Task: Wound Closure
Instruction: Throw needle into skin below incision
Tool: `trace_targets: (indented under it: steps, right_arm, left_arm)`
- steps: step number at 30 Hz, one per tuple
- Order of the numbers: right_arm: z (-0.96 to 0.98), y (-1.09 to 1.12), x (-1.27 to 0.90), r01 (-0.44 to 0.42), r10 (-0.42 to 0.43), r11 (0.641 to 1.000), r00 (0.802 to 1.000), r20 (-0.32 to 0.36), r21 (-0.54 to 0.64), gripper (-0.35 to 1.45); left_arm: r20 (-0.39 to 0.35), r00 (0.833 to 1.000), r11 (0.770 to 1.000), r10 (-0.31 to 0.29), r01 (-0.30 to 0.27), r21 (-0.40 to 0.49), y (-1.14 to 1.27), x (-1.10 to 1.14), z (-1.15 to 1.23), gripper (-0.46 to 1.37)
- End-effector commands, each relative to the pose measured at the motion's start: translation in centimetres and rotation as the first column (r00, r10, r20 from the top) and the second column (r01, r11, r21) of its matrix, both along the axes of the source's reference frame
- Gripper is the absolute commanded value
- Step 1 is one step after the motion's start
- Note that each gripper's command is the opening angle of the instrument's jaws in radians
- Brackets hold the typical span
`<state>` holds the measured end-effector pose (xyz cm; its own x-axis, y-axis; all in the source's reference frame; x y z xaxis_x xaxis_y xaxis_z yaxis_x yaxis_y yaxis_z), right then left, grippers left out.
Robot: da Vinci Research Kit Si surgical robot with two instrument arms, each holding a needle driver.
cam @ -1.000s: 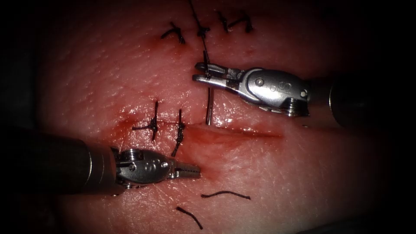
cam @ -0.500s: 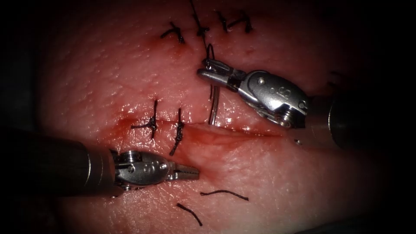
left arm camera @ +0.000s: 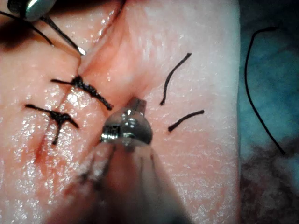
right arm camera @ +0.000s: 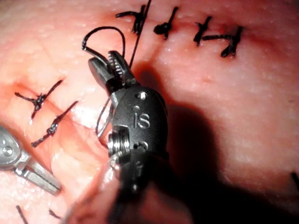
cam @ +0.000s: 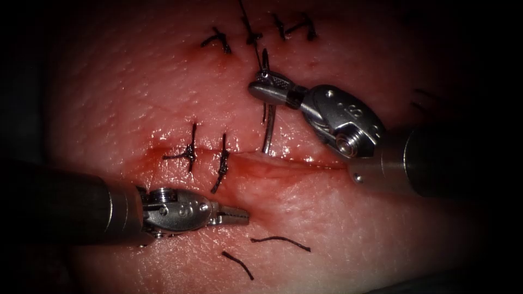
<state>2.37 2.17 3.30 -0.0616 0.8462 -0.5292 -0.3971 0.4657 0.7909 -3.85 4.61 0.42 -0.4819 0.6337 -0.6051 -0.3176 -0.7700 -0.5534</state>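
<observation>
My right tool is open around the curved needle near its back end, above the cut. The needle curves down from the jaws, and its tip meets the tissue at the cut's far lip, just right of the two stitches. How deep the tip sits is unclear. Dark thread runs up from the needle's tail. In the right wrist view the right tool is open around the needle with thread trailing away. My left tool rests shut below the cut, holding nothing. The left wrist view shows the left tool beside the cut.
Two tied stitches close the cut's left part. Older knots sit in a row at the back. Two cut ends of thread lie on the tissue in front of the left tool. Red fluid wets the cut. A loose thread lies beyond the tissue's edge.
The right tool has rolled its wrist and risen slightly, swinging the needle's tail up above the jaws while the tip stays at the cut's far lip. The left tool has barely moved.
</observation>
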Motion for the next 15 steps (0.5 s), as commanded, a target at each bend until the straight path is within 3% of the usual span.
trace_targets:
  steps: [1, 5, 9, 15]
  right_arm:
    - [-0.01, 0.0, 0.02, -0.004, 0.003, 1.0, 1.0, 0.006, 0.025, -0.35]
    - [-0.01, -0.06, 0.02, -0.037, 0.037, 0.989, 0.999, 0.0, 0.141, -0.35]
    - [0.0, -0.13, 0.02, -0.076, 0.081, 0.945, 0.997, -0.003, 0.317, -0.35]
    - [0.01, -0.27, 0.07, -0.068, 0.094, 0.9, 0.995, -0.039, 0.431, -0.35]
  left_arm:
    - [0.007, 1.0, 1.0, 0.007, -0.007, 0.005, 0.0, 0.01, -0.01, -0.35]
    - [0.007, 1.0, 1.0, 0.007, -0.007, 0.005, 0.0, 0.01, -0.01, -0.35]
    - [0.008, 1.0, 1.0, 0.008, -0.008, 0.006, 0.01, 0.01, 0.0, -0.35]
    - [0.006, 1.0, 1.0, 0.006, -0.006, 0.004, 0.02, 0.0, 0.0, -0.35]
